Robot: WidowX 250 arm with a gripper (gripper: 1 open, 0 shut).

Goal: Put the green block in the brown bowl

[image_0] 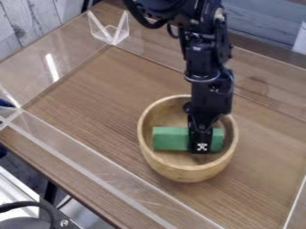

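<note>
Tabletop (74, 94): brown wood-look surface, running diagonally across the view. Clear strips noted along its left side and at the lower right. White wire-like frame (109, 28) stands at the far left edge. Grey weathered plank-patterned surface (36, 20) observed at upper left; pale surface (277, 20) at upper right. Lighting: soft, with a whitish sheen on the left of the tabletop.

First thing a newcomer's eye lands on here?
Probably the bright green block, lying inside the round brown bowl, with the gripper down over its right part in the picture. Next, the black arm reaching in from the top edge, dark against the wooden table.
</note>
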